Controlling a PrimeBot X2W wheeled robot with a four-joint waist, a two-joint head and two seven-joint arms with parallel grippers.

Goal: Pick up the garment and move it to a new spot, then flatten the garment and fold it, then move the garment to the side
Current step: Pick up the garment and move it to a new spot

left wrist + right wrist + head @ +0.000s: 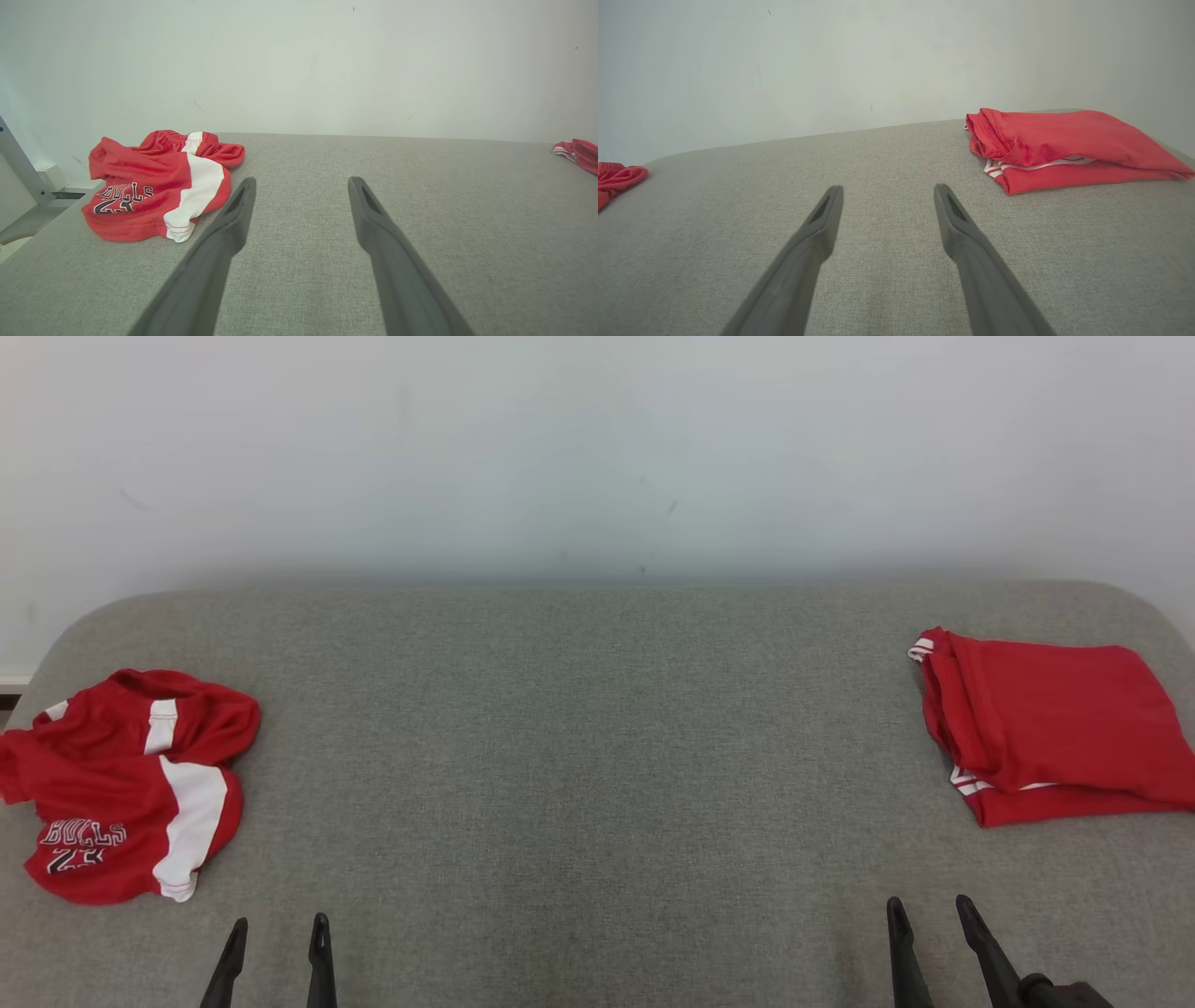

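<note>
A crumpled red and white garment (126, 784) with black lettering lies at the left end of the grey surface; the left wrist view shows this garment (154, 186) ahead and to the left of the fingers. My left gripper (278, 933) hovers open near the front edge, a little right of it, holding nothing, and its fingers (233, 219) are spread wide. My right gripper (929, 915) is open and empty at the front right, fingers (826, 224) apart. A folded red garment (1050, 723) lies at the far right.
The grey fabric surface (579, 737) runs wide between the two garments, with rounded far corners against a pale wall (597, 448). A metal frame and floor (28, 186) show past the left edge.
</note>
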